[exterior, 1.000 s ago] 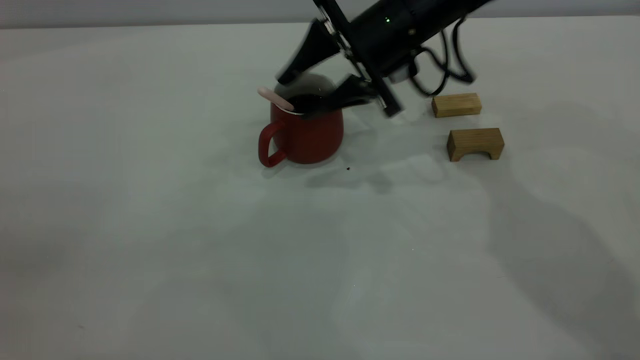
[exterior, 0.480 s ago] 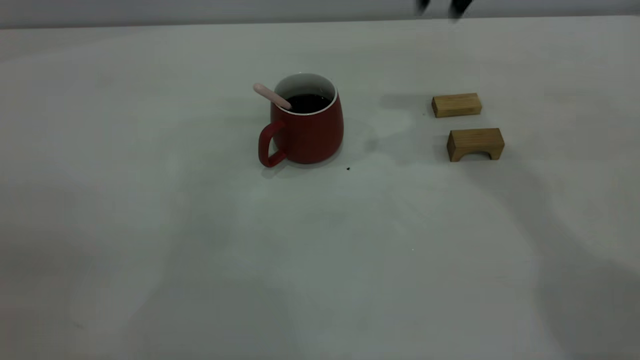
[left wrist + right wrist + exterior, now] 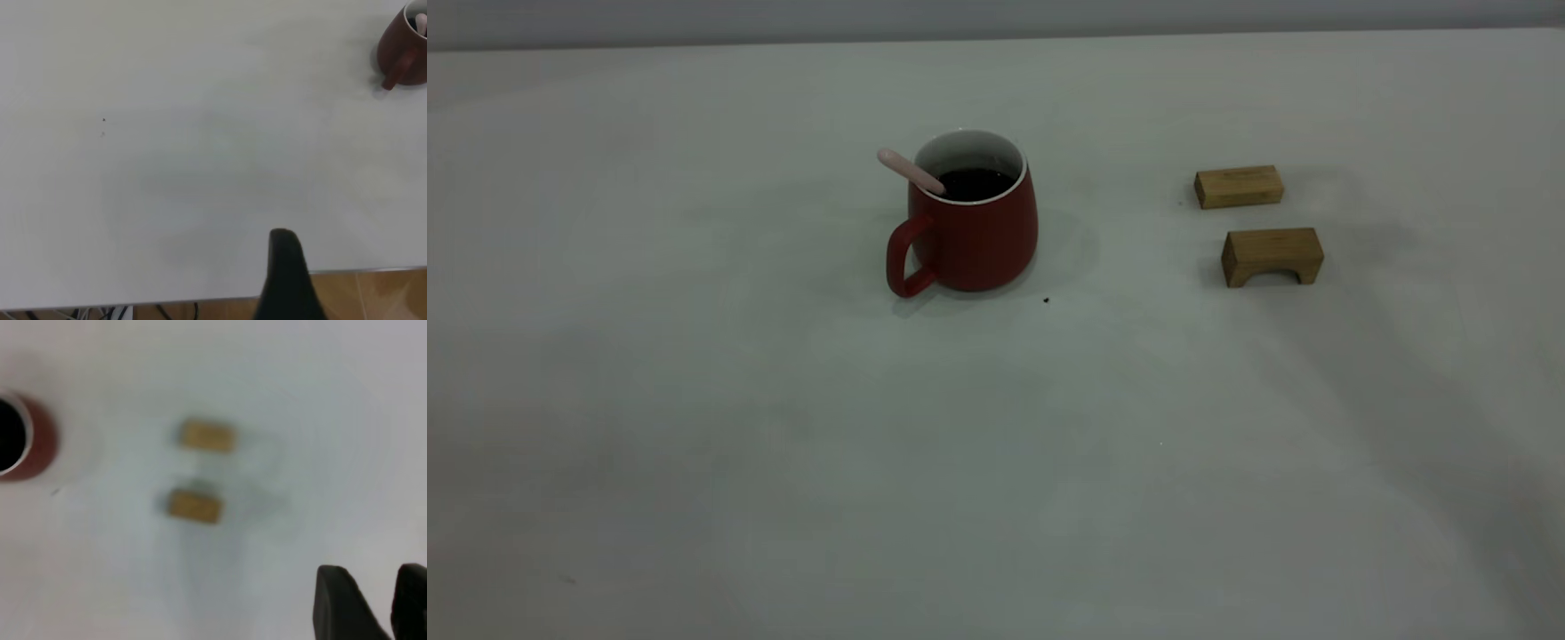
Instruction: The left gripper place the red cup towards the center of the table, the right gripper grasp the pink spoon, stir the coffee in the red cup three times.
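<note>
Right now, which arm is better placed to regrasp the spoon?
Likely right: right gripper hangs above the wooden blocks beside the red cup; left gripper sits at the table edge, farther off.

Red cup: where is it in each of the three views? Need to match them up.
Exterior view: red cup stands just left of centre, handle toward the left arm's side.
Left wrist view: cut by the top right corner.
Right wrist view: cut by the left edge.
Shared landmark: two wooden blocks, exterior and right wrist only.

Two tan wooden blocks, right of frame centre: flat block (image 3: 1239, 187) farther back, arch-shaped block (image 3: 1272, 256) just in front, apart. Tiny dark speck (image 3: 1046, 300) mid-frame.
</note>
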{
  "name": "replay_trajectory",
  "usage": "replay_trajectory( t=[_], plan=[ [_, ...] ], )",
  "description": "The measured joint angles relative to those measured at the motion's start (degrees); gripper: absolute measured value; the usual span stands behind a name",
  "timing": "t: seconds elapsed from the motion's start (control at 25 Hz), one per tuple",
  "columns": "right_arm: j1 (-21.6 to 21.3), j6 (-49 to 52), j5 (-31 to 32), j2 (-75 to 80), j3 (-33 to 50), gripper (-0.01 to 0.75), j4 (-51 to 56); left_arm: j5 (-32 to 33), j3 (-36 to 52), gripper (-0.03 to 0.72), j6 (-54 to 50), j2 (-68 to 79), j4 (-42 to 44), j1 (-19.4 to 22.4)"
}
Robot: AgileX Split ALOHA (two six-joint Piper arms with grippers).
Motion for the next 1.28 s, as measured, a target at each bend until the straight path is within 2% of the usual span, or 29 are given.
replay_trajectory(
  t=[0.12, 0.24, 0.68, 1.0, 1.16, 1.28],
  plan=[
    [0.00, -0.02, 0.21, -5.62, 0.81, 0.230, -2.80, 0.00, 0.00, 0.586, 0.00, 0.00, 0.00, 0.00],
    [0.00, -0.14, 0.21, -12.50, 5.30, 0.231, -3.45, 0.00, 0.00, 0.586, 0.00, 0.00, 0.00, 0.00],
    [-0.31, -0.45, 0.25, -49.74, 31.39, 0.237, -0.90, 0.00, 0.00, 0.586, 0.00, 0.00, 0.00, 0.00],
    [-7.34, -0.41, 0.25, -78.47, 48.50, 0.237, 2.95, 0.00, 0.00, 0.586, 0.00, 0.00, 0.00, 0.00],
    [-10.81, -0.46, 0.25, -88.76, 56.91, 0.237, 3.38, 0.00, 0.00, 0.586, 0.00, 0.00, 0.00, 0.00],
    [-11.75, -0.46, 0.04, -93.93, 62.52, 0.237, 3.90, 0.00, 0.00, 0.586, 0.00, 0.00, 0.00, 0.00]
  ],
)
